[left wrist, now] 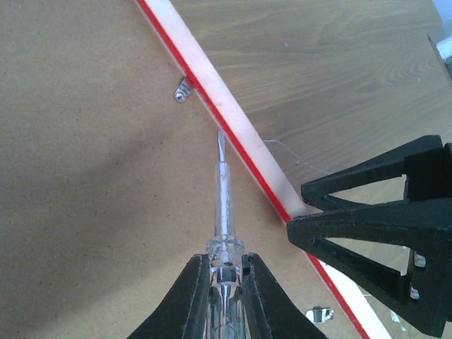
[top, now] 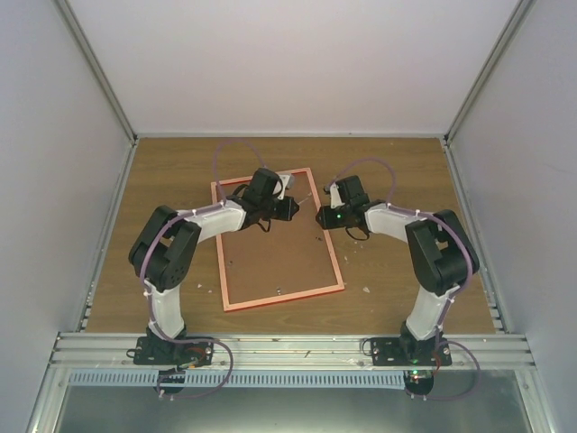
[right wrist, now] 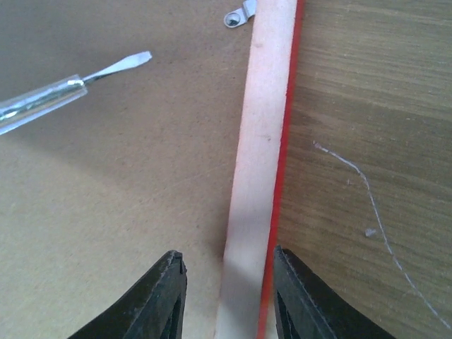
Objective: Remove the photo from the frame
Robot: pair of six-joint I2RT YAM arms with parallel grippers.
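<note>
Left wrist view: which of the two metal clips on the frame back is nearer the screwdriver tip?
The upper clip, just up-left of the tip of the screwdriver; the lower clip lies back beside the left hand.

Robot lab cell: white panel walls [top: 54, 135], aluminium rails [top: 288, 347], wood-grain tabletop [top: 171, 171] inside enclosure.

The frame [top: 270, 262] lies back-up on the wooden table [top: 171, 171].
</note>
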